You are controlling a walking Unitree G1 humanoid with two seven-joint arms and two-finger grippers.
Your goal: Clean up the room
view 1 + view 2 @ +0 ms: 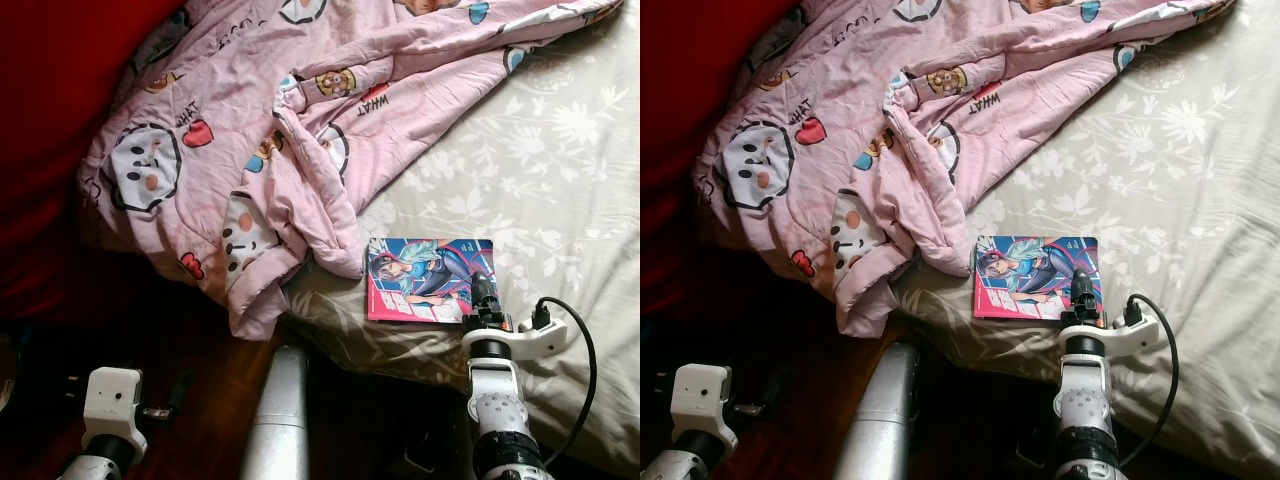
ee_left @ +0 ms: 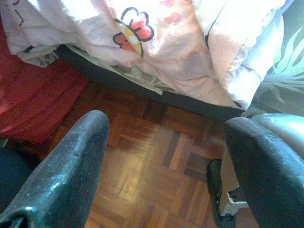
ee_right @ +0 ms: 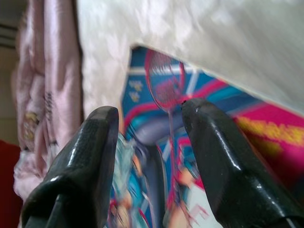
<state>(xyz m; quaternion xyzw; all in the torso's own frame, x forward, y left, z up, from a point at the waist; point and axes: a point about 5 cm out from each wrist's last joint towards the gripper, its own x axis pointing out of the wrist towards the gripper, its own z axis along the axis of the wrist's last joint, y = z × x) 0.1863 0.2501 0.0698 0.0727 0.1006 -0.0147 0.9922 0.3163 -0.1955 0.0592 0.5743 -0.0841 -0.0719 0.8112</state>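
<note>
right hand (image 1: 484, 288) parted, over book (image 1: 425, 278)

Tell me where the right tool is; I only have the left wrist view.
Observer: The right tool is over the near edge of a book lying flat on the bed.
Operator: Report whether it's open.
Observer: Open; the book's cover shows in the gap.
Operator: Say what lies beside the book.
Observer: A pink blanket, bunched on the robot's left of it, its fold reaching the book's far left corner.
</note>
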